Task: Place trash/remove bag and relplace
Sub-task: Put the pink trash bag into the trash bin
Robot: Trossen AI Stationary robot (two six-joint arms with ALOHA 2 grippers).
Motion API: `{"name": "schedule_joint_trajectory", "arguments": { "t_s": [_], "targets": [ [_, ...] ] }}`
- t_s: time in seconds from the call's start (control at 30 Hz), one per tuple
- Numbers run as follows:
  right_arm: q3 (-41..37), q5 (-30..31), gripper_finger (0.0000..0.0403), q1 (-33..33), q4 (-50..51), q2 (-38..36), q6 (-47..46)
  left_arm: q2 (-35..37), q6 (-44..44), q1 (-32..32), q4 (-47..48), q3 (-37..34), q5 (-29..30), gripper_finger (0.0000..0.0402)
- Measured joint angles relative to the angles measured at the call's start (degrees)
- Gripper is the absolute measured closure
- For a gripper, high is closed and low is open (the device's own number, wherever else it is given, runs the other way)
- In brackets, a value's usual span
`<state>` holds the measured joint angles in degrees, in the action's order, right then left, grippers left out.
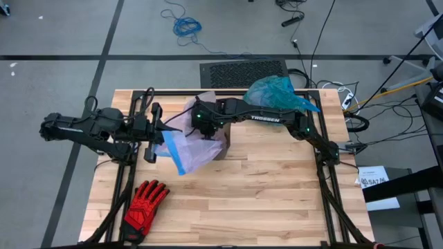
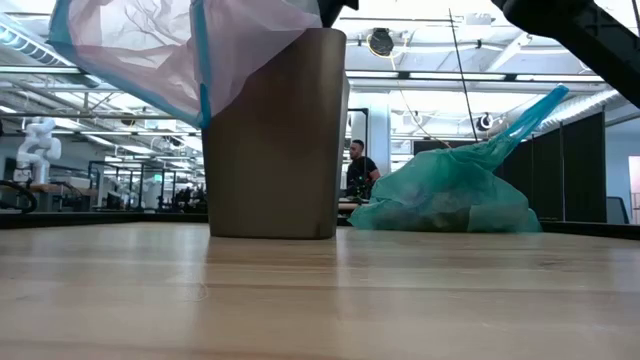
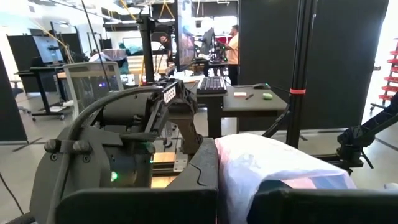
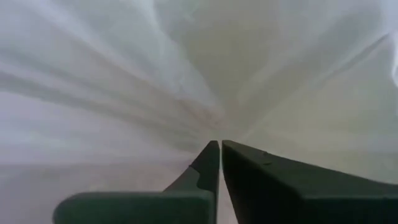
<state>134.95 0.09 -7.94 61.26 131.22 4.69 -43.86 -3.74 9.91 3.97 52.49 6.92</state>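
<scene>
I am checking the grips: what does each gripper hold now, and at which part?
Both hold the lilac bag over the bin: the left gripper near its blue rim, the right gripper pinching a fold of its film.

You can read just one word, "TROSSEN", in white capitals along the right arm (image 1: 266,118) in the high view, while the print on the paper sheet (image 1: 374,181) beside the table stays illegible.

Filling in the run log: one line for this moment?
stage: fitting lilac bag on bin | left pincer: shut on bag rim | right pincer: shut on bag | teal bag: tied off, behind bin
</scene>
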Motion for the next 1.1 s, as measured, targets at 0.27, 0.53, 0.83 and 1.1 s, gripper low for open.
{"name": "schedule_joint_trajectory", "arguments": {
  "t_s": [0.27, 0.53, 0.83, 1.1],
  "targets": [
    [0.09, 1.65, 0.0304, 0.60, 0.19, -4.71, 2.37, 0.00, -0.15, 0.00, -0.03, 0.00, 0.00, 0.0402],
    [0.05, 1.76, 0.0217, 0.54, -0.22, -8.08, 3.73, -1.05, -0.14, -0.02, -0.03, 0.02, 1.83, 0.0402],
    [-0.02, 1.73, 0.0187, 0.54, 0.46, -11.70, 5.50, -6.30, -4.30, -1.47, -3.24, 0.02, 7.49, 0.0402],
    [-0.02, 8.22, 0.0190, 0.56, 2.86, -17.62, 9.37, -9.22, -5.73, -5.29, -6.32, 0.09, 9.18, 0.0402]
  ]
}}
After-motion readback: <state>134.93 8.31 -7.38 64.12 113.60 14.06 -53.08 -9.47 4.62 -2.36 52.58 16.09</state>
